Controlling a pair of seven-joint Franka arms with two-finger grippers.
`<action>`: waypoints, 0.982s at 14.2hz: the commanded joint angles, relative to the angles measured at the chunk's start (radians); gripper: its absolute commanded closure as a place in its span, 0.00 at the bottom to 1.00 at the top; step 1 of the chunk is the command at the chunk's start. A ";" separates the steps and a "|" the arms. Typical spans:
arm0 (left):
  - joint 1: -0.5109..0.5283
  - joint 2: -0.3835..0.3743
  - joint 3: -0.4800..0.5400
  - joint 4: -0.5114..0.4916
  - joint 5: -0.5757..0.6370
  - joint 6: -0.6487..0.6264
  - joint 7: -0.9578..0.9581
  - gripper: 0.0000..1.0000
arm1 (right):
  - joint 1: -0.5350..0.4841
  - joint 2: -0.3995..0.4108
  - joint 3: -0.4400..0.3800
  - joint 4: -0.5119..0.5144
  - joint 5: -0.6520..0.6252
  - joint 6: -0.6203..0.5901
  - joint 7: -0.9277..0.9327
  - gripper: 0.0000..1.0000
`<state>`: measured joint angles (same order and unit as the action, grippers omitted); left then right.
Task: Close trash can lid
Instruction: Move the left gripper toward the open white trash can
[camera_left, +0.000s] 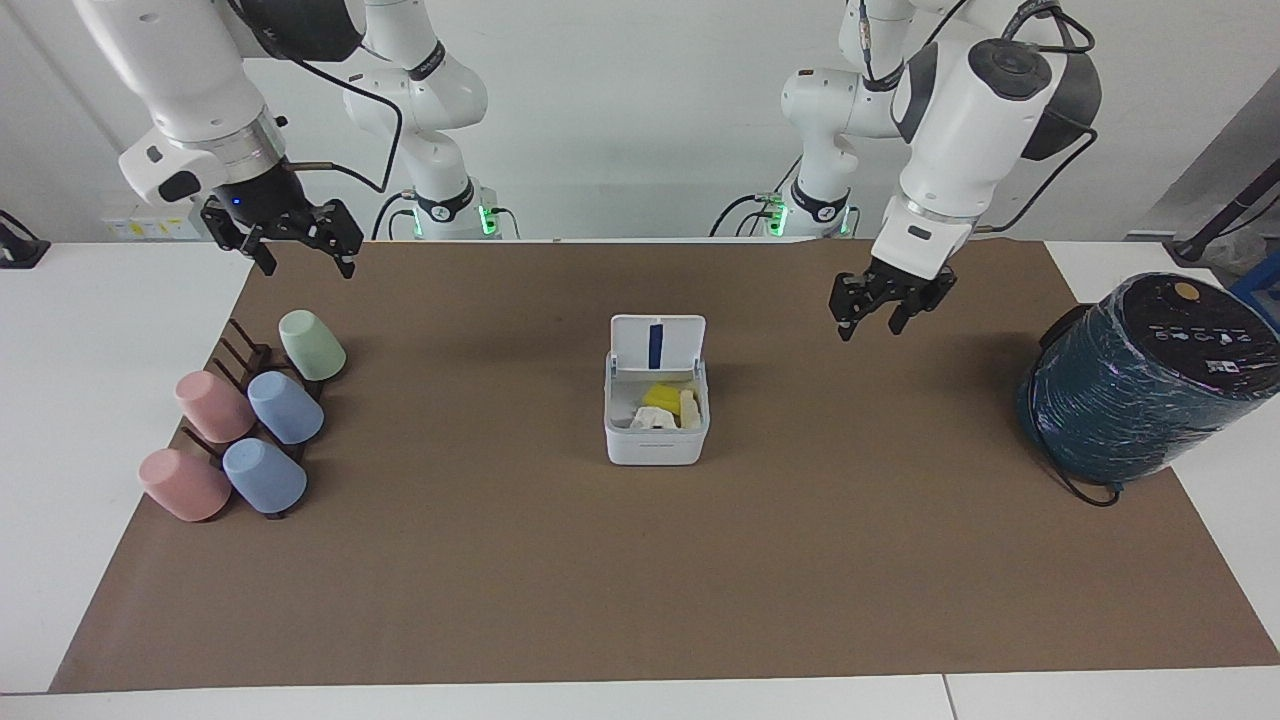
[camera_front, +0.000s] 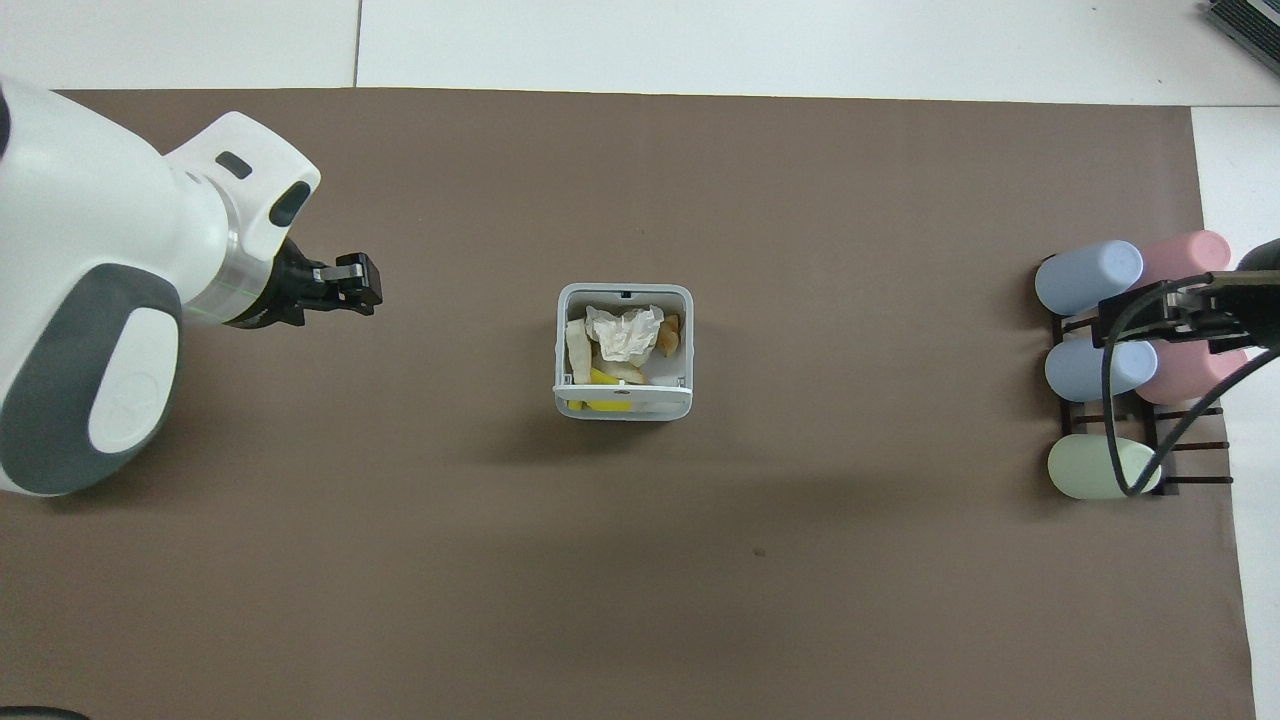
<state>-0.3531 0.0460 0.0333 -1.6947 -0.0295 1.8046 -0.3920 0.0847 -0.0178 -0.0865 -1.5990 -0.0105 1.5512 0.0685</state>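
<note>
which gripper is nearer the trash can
Left. The left gripper hangs over the mat toward its arm's end from the trash can; the right gripper waits above the cup rack.

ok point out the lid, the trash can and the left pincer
lid (camera_left: 657, 345), facing view, on its raised underside beside the blue strip
trash can (camera_left: 655, 446), facing view, on its front wall
left pincer (camera_left: 884, 313), facing view, midway between its fingertips, over the brown mat
</note>
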 joint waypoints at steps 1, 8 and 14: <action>-0.069 -0.046 0.014 -0.054 -0.016 0.024 -0.060 0.69 | -0.008 -0.019 0.005 -0.015 0.017 -0.006 0.014 0.00; -0.230 -0.092 0.014 -0.152 -0.056 0.079 -0.143 0.98 | -0.008 -0.019 0.005 -0.015 0.017 -0.006 0.014 0.00; -0.329 -0.112 0.014 -0.258 -0.130 0.258 -0.205 0.98 | -0.008 -0.019 0.005 -0.015 0.017 -0.006 0.016 0.00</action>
<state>-0.6366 -0.0269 0.0313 -1.8801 -0.1294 1.9987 -0.5754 0.0847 -0.0178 -0.0866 -1.5991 -0.0105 1.5512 0.0686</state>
